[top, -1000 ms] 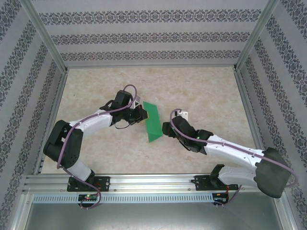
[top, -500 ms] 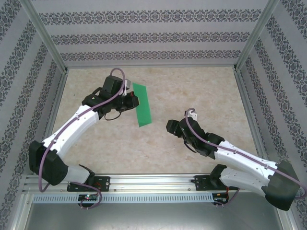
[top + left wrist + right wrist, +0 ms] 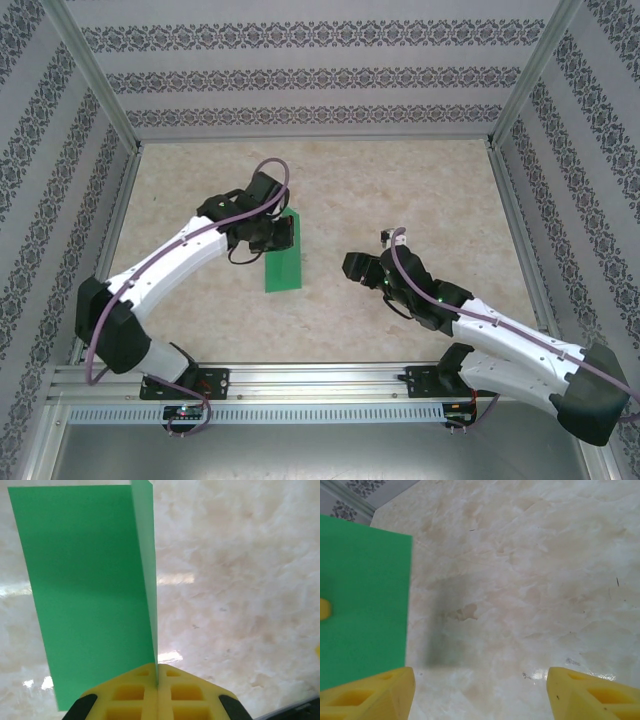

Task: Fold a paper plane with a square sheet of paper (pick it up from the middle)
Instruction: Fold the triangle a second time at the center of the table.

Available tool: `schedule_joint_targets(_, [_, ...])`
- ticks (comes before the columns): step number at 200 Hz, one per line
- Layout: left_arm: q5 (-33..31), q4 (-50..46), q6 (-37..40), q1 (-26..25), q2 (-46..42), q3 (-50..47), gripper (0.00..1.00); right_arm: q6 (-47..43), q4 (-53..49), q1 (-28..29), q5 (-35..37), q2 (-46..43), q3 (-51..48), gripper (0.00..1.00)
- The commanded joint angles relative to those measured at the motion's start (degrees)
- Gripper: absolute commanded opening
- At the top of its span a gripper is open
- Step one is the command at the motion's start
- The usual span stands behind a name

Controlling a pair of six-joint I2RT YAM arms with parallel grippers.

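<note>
Well, the big pale table (image 3: pixel 420 180) lies under both arms. The left arm (image 3: pixel 170 262) reaches in from 7 o'clock and the right arm (image 3: pixel 500 335) from 5 o'clock. The square sheet of paper (image 3: pixel 283 264) (image 3: pixel 90 595) (image 3: pixel 360 595), bent in half, is just toward 9 o'clock from the table's middle. The left gripper (image 3: pixel 284 234) (image 3: pixel 157 672) is squeezed tight on its 12 o'clock end. The right gripper (image 3: pixel 358 268) (image 3: pixel 480 680), at 3 o'clock from the paper, is wide open and holds nothing.
</note>
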Motion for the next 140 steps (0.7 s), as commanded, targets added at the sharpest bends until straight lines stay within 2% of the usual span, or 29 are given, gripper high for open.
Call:
schedule_joint_targets(1, [3.1,3.0,0.5,-1.7,6.2,-0.8,0.00,-4.3,6.5,2.9,-0.4,0.8,-2.9,0.68])
schedule_joint_targets(32, [7.7,6.5,1.1,-2.8,13.3,-0.1,0.00,-13.2,11.1,10.1,7.6,5.4,-3.0,0.66])
schedule_joint_targets(68, [8.3,7.0,1.3,-2.8,16.8,1.4,0.00,-23.4,16.0,18.4,10.1,16.1,2.2,0.65])
schedule_joint_targets(92, [8.4,7.4,1.0,-2.8,17.2,1.3,0.00,-23.3,19.5,21.7,12.7,22.2,4.6,0.71])
schedule_joint_targets(117, [8.5,7.2,0.9,-2.8,17.3,1.4,0.00,-23.1,18.3,24.3,16.8,28.0,7.8,0.78])
schedule_joint_targets(140, [8.3,7.3,0.7,-2.8,17.0,1.6,0.00,-22.6,17.0,26.0,22.2,32.7,10.1,0.77])
